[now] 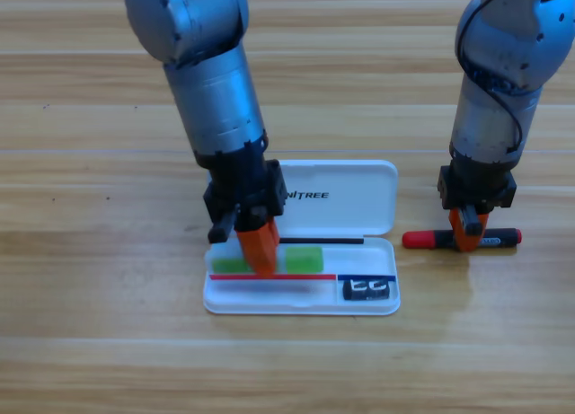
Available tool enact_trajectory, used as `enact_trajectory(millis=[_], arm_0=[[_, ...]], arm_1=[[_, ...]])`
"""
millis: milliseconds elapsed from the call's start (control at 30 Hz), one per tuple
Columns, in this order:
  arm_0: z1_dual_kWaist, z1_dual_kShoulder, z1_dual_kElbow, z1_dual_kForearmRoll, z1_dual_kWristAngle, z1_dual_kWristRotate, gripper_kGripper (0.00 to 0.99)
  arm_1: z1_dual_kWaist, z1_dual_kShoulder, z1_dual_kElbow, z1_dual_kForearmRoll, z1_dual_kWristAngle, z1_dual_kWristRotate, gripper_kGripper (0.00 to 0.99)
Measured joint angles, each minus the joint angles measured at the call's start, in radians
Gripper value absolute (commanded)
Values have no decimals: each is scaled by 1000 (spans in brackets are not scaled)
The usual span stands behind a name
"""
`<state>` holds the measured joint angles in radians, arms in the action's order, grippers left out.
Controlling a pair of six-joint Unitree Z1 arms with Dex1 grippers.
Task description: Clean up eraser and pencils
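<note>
The white case (388,252) lies open in the middle of the table. Above its tray my left gripper holds the translucent green pencil (304,259). My left gripper (259,261) slants down on that pencil's middle and hides it there. The black eraser (368,289) sits in the tray's lower right corner. To the right of the case the red-and-black pencil (427,240) lies flat on the table, and my right gripper (468,242) stands down over its middle, at or close to the wood.
The case's lid (359,194) stands open behind the tray, close behind the left gripper. Both grey arms come down from the top edge. Bare wooden table (108,342) surrounds the case.
</note>
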<state>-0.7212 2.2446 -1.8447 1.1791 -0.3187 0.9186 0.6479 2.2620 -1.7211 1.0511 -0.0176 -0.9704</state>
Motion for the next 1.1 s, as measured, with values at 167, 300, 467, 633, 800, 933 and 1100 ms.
enact_trajectory(millis=[167, 300, 467, 633, 800, 933, 1100], arm_0=[[-6, 0, 0, 0, 0, -2, 0], [-9, 1, -1, 0, 0, -2, 0], [-10, 14, -2, 0, 0, -2, 0], [-10, 35, -3, 0, 0, -2, 0], [-10, 52, -8, 0, 0, -2, 0], [-10, 52, -18, 0, 0, -2, 0], [-10, 53, -28, 0, 0, -2, 0]], arm_1=[[0, -2, 5, 0, 1, 0, 0], [0, -6, 13, 0, 1, 0, 0], [0, -11, 23, 0, 1, 0, 0], [0, -16, 32, 0, 1, 0, 0], [0, -23, 45, 0, 1, 0, 0], [0, -23, 45, 0, 1, 0, 0], [0, -23, 45, 0, 1, 0, 0]])
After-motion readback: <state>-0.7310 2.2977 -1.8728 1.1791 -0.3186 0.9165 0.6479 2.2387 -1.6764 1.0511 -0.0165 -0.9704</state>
